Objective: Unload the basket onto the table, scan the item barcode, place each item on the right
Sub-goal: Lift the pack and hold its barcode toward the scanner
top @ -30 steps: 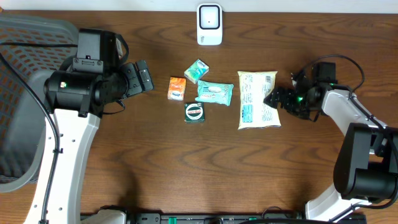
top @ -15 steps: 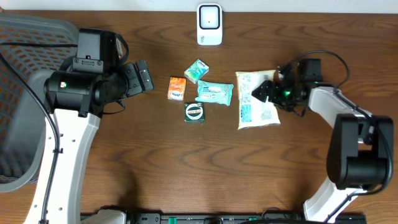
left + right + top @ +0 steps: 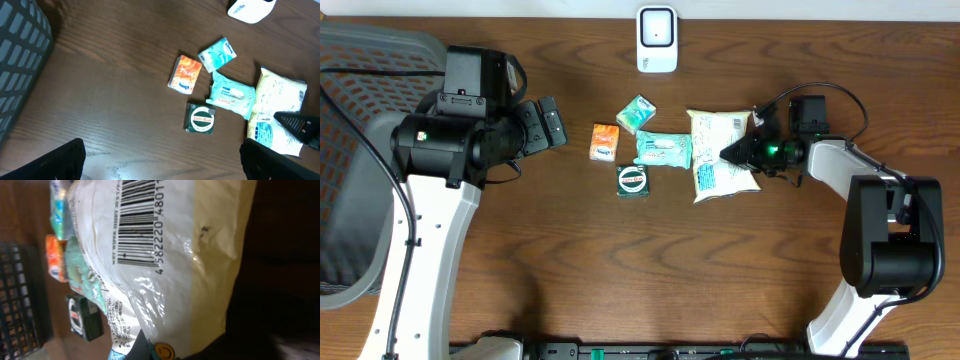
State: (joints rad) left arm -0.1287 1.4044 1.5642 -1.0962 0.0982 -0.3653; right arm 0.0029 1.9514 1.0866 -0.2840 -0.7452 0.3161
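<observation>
Wooden table (image 3: 620,260): right tool (image 3: 732,152) pinches "WET WIPER SHEET" pack (image 3: 165,255); left tool (image 3: 548,122) released.

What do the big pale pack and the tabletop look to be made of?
The wet-wipe pack: likely thin glossy plastic film; it wrinkles and shows sharp highlights near the barcode. The table: wood or wood-look laminate, brown grain, low sheen; which, I cannot tell.

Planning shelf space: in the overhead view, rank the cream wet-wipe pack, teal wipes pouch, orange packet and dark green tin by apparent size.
1. cream wet-wipe pack
2. teal wipes pouch
3. orange packet and dark green tin: look alike, not ranked.
</observation>
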